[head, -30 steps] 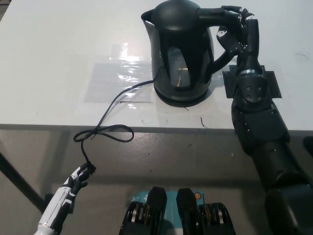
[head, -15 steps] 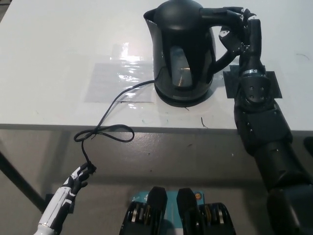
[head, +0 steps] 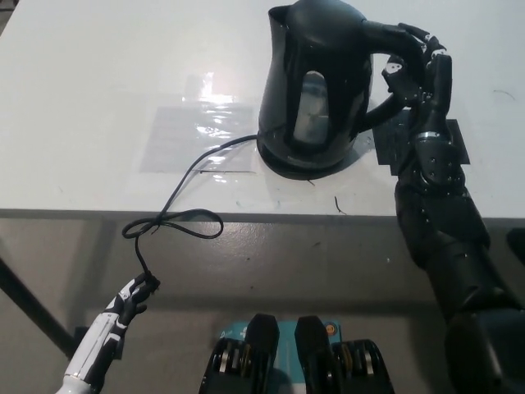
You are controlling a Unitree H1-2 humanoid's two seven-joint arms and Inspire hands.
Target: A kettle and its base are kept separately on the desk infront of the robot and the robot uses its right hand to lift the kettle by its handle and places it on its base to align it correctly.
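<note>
The black kettle (head: 316, 82) stands near the middle of the white desk's front edge, leaning with its top toward the right. Its bottom is over the round black base (head: 305, 162); I cannot tell whether it sits flat on it. My black right hand (head: 417, 67) is shut on the kettle's handle (head: 385, 37) at the kettle's right side. A black cord (head: 176, 197) runs from the base to the left and hangs over the desk's front edge. My white left hand (head: 125, 310) rests low at the lower left, below the desk edge.
A black plate is fixed to my right wrist. A shiny clear sheet (head: 193, 131) is stuck to the desk left of the base. The cord's loop (head: 168, 226) dangles in front of the desk edge.
The kettle has shifted right and tilted, its top now further right. My right hand moved right and slightly down with the handle. The left hand has not moved.
</note>
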